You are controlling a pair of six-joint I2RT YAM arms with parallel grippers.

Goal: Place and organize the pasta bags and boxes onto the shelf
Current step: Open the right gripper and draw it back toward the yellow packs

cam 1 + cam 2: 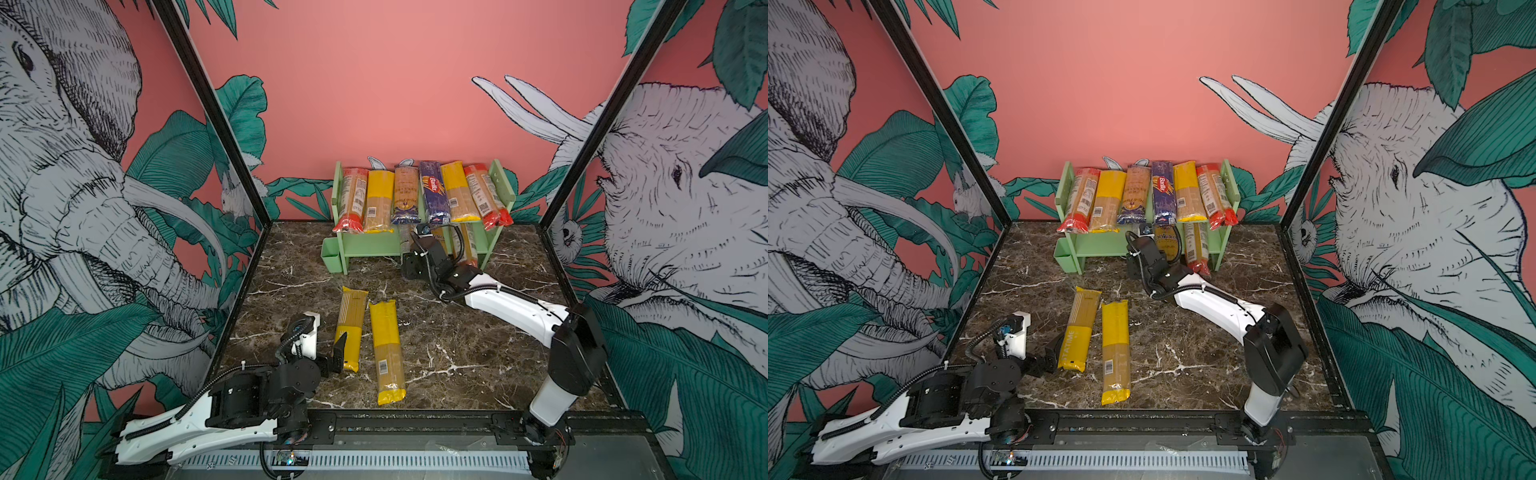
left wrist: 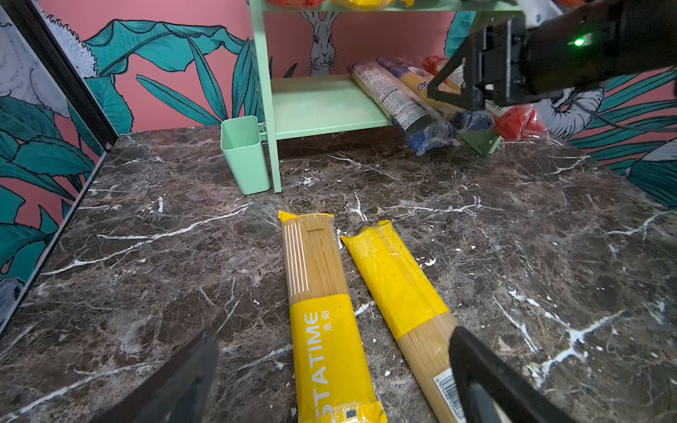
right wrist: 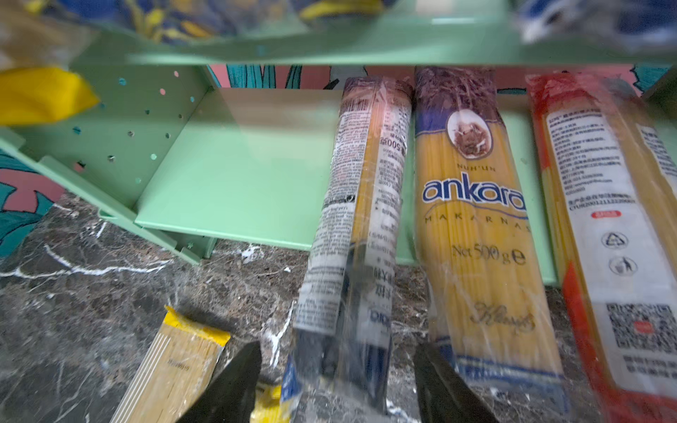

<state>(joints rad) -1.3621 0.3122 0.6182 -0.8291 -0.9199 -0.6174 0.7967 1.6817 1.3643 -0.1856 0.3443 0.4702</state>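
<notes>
The pale green shelf (image 1: 370, 245) (image 1: 1100, 243) stands at the back of the table. Several pasta packets (image 1: 432, 191) lie side by side on its top tier. Three more lean on the right of the lower board (image 3: 234, 175): a white-labelled one with a dark blue end (image 3: 362, 205), an Ankara one (image 3: 472, 219) and a red one (image 3: 604, 205). My right gripper (image 3: 337, 346) is open, its fingers either side of the blue-ended packet and apart from it. Two yellow packets (image 1: 351, 328) (image 1: 386, 349) lie on the table. My left gripper (image 2: 335, 333) is open over the near end of the lettered one (image 2: 322, 311).
A small green cup (image 2: 243, 154) hangs on the shelf's left leg. The left half of the lower board (image 2: 322, 106) is bare. Black frame posts (image 1: 216, 124) and printed walls close in both sides, and a black rail (image 1: 415, 424) runs along the front edge.
</notes>
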